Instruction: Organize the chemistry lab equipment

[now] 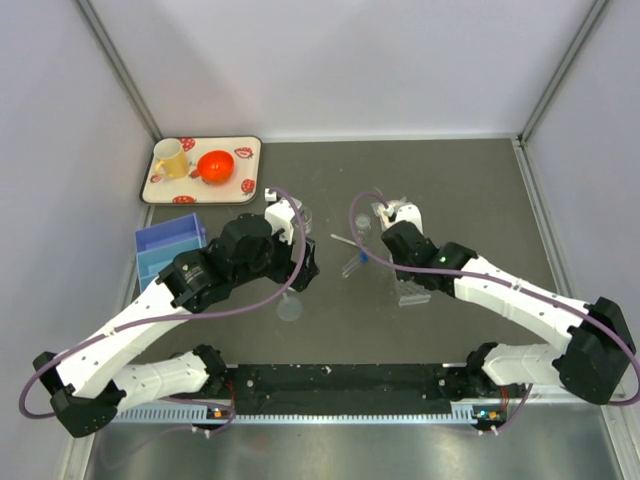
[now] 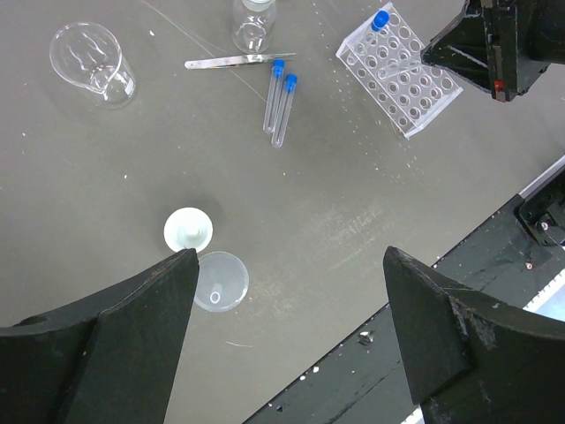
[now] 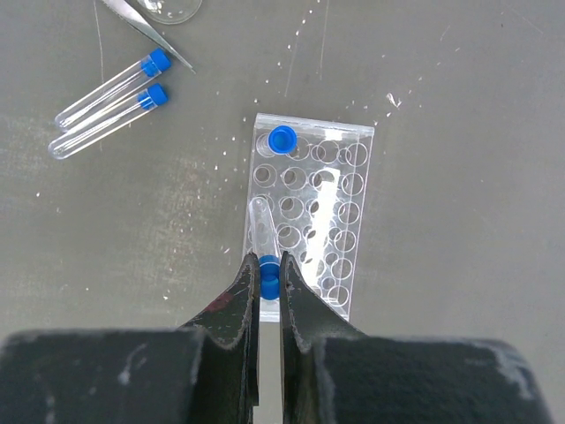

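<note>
My right gripper (image 3: 269,265) (image 1: 412,272) is shut on the blue cap of a clear tube (image 3: 259,225) and holds it tilted over the near left edge of the gridded clear rack (image 3: 340,256) (image 1: 412,290). One blue-capped tube (image 3: 282,139) stands in the rack's far corner. Two more blue-capped tubes (image 3: 110,110) (image 2: 279,102) lie side by side on the table left of the rack. My left gripper (image 2: 291,256) (image 1: 300,272) is open and empty above the table. A clear funnel (image 2: 221,281) (image 1: 290,308) and a small white round cup (image 2: 188,230) lie by its left finger.
Metal tweezers (image 2: 238,60), a clear beaker (image 2: 88,57) and a small clear bottle (image 2: 252,22) lie beyond the tubes. A blue bin (image 1: 168,245) stands at the left. A tray (image 1: 250,145) at the back left holds a yellow mug (image 1: 172,160) and an orange-red bowl (image 1: 215,165).
</note>
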Robot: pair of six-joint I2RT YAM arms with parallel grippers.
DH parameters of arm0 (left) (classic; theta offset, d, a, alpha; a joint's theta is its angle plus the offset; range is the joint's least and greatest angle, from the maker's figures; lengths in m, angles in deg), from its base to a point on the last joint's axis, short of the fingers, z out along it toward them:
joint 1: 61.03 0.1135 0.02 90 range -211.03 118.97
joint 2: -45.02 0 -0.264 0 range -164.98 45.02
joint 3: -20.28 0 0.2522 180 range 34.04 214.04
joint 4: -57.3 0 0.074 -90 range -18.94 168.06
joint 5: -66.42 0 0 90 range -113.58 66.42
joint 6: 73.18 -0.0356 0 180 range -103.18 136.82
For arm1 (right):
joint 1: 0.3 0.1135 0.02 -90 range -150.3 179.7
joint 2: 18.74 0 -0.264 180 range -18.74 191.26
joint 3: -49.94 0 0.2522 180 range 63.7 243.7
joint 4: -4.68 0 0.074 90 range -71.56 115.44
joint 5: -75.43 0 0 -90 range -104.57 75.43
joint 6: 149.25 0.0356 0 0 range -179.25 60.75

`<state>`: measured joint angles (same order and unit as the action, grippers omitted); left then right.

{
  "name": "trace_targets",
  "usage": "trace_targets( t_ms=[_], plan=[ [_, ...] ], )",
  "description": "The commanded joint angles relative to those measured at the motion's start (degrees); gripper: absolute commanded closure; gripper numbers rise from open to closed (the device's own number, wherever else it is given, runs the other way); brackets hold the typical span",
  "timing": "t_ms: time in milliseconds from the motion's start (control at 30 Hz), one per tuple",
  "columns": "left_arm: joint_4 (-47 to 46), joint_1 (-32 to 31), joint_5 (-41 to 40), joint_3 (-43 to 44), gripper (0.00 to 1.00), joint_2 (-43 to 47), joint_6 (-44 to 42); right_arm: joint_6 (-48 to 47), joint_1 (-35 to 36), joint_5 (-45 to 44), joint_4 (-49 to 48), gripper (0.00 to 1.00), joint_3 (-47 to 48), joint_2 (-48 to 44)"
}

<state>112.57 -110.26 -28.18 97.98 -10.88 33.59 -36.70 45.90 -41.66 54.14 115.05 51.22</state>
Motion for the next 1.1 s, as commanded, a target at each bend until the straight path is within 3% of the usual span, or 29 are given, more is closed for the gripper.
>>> trace_targets(
  t_ms=[0,1067],
  plan=[
    [-2.8,0.1,-0.8,-0.2,0.09,-0.1,-0.4,-0.5,-0.8,-0.8,-2.5,1.00,-0.1,0.2],
    [-3.3,0.0,-1.7,0.2,0.09,-2.3,-1.1,-3.2,-4.1,-0.5,-5.9,1.00,1.6,3.1]
  ],
)
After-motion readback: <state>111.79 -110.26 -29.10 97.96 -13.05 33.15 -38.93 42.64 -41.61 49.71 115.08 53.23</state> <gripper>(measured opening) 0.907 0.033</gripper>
